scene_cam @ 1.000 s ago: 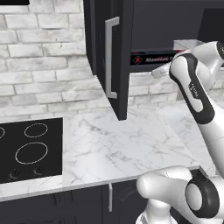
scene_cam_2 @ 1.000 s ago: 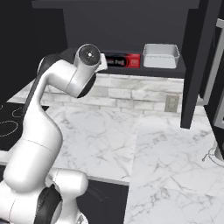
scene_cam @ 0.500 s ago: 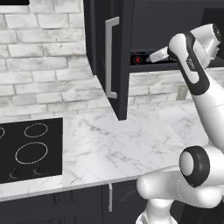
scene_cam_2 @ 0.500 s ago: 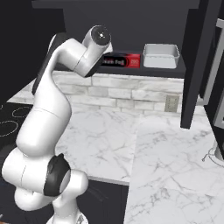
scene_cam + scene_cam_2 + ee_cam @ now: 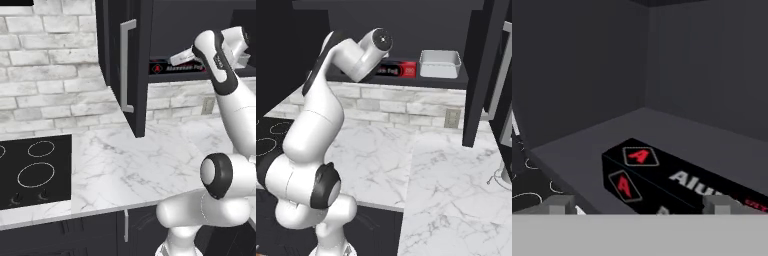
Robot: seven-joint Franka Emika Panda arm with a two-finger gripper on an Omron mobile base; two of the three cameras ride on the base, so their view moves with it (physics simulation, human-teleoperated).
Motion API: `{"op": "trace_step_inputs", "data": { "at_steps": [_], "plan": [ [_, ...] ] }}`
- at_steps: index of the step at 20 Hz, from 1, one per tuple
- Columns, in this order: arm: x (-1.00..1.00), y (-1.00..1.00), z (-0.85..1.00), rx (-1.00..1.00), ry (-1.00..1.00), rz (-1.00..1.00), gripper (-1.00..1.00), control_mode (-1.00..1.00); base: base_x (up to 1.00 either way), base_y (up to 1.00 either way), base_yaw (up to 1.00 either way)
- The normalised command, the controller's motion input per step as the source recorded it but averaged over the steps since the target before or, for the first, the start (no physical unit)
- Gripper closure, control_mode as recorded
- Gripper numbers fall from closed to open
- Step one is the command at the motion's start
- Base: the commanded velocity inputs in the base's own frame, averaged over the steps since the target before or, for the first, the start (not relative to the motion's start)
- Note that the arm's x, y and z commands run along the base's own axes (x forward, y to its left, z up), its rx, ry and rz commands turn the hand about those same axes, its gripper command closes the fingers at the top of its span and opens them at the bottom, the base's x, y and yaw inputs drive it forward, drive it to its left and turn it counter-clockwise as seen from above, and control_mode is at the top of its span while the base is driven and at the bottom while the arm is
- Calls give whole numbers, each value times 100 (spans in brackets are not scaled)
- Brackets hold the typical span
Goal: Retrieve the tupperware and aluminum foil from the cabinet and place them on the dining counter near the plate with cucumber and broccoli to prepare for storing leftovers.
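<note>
Left base view: my arm rises from the lower right and reaches up into the open cabinet (image 5: pixel 125 60), whose black door with its silver bar handle (image 5: pixel 126 65) stands swung out over the marble worktop (image 5: pixel 130 170); the aluminum foil (image 5: pixel 177 66) lies along the front edge of the cabinet shelf, partly hidden behind my forearm, and the black cooktop (image 5: pixel 30 170) is set into the worktop at its left end. Right base view: my arm climbs from the lower left, its wrist in front of the shelf; the aluminum foil (image 5: pixel 398 69) lies on the shelf just behind the wrist, and the tupperware (image 5: pixel 440 63) sits to the right of the carton near the shelf's front edge, just beside the carton's red end. A wall socket (image 5: pixel 452 118) shows on the brick backsplash below the shelf. Hand view: my gripper (image 5: pixel 642 204) is spread wide with nothing between its fingertips (image 5: pixel 559 202), which frame the near end of the aluminum foil (image 5: pixel 662 180); the carton rests flat on the dark shelf floor, its red logos facing me, running away toward the lower right.
</note>
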Motion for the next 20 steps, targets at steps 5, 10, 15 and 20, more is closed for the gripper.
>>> {"op": "trace_step_inputs", "data": {
  "at_steps": [5,10,15,20],
  "plan": [
    [37,0,-14,1,-4,20,-100,-100,0,0,0],
    [32,0,-2,0,0,23,-100,-100,0,0,0],
    [27,2,0,-1,0,22,-100,-100,0,0,0],
    [17,1,0,-4,0,22,-100,-100,0,0,0]
  ]
}}
